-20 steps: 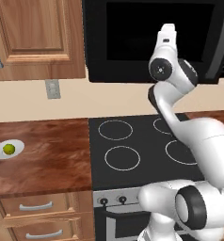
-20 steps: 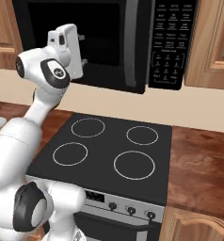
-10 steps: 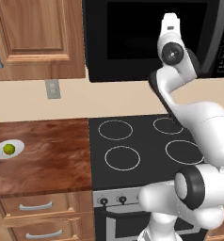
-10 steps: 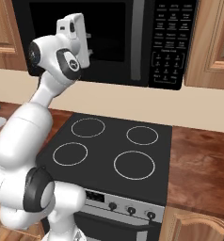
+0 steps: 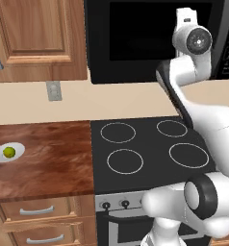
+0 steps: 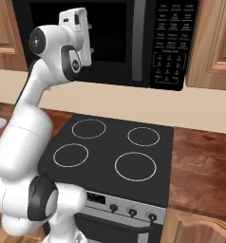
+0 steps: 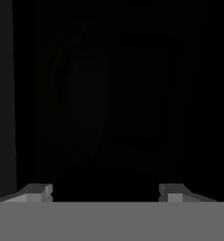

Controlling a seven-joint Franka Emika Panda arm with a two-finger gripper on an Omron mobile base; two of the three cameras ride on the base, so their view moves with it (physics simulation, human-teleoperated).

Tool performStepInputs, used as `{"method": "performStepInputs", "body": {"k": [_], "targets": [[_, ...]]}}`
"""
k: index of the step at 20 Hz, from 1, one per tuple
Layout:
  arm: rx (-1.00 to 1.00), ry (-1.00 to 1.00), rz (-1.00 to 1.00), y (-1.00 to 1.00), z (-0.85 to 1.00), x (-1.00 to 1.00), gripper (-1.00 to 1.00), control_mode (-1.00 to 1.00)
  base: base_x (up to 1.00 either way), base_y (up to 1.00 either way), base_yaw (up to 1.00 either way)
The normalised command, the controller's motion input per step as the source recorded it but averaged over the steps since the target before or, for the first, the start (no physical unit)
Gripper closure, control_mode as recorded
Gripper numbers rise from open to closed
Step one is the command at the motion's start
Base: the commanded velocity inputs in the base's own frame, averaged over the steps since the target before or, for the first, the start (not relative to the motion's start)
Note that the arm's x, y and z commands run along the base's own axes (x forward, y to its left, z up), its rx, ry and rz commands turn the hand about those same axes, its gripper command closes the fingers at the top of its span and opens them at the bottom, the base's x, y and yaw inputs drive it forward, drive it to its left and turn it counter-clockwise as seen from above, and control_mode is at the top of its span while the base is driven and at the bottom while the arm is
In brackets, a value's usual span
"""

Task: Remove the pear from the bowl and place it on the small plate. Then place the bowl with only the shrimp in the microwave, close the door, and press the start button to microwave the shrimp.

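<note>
While my end effector (image 7: pixel 105 190) faces the dark microwave (image 6: pixel 134 42) door, fingers spread wide and empty, the pear (image 5: pixel 9 152) (yellow-green) sits on the small plate (image 5: pixel 1 156) on the counter (image 5: pixel 49 158).

A: Black glass cooktop (image 5: pixel 150 149) dead centre, four ring burners, knob panel (image 6: pixel 129 209) on the front at 6.
B: Counters?
A: Reddish wood countertop (image 5: pixel 54 158) at 9 in the left base view, another countertop section (image 6: pixel 205 166) at 3 in the right.
B: Walls?
A: Beige backsplash (image 5: pixel 116 98), grey outlet (image 5: pixel 53 90) at 10. Wooden upper cabinet (image 5: pixel 37 38) at 11, drawers (image 5: pixel 37 211) at 7.
</note>
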Motion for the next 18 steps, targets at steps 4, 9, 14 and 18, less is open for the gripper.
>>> {"method": "performStepInputs", "body": {"k": [4,9,14,18], "targets": [[0.08,0.0,0.05,-0.46,0.0,-1.0,-1.0,-1.0,0.0,0.0,0.0],[0.05,0.01,0.06,-0.59,-0.04,-0.96,-1.0,-1.0,0.0,0.0,0.0],[0.08,0.0,0.09,-0.68,-0.18,-0.92,-1.0,-1.0,0.0,0.0,0.0],[0.11,0.0,0.05,-0.47,-0.31,-0.77,-1.0,-1.0,0.0,0.0,0.0]]}}
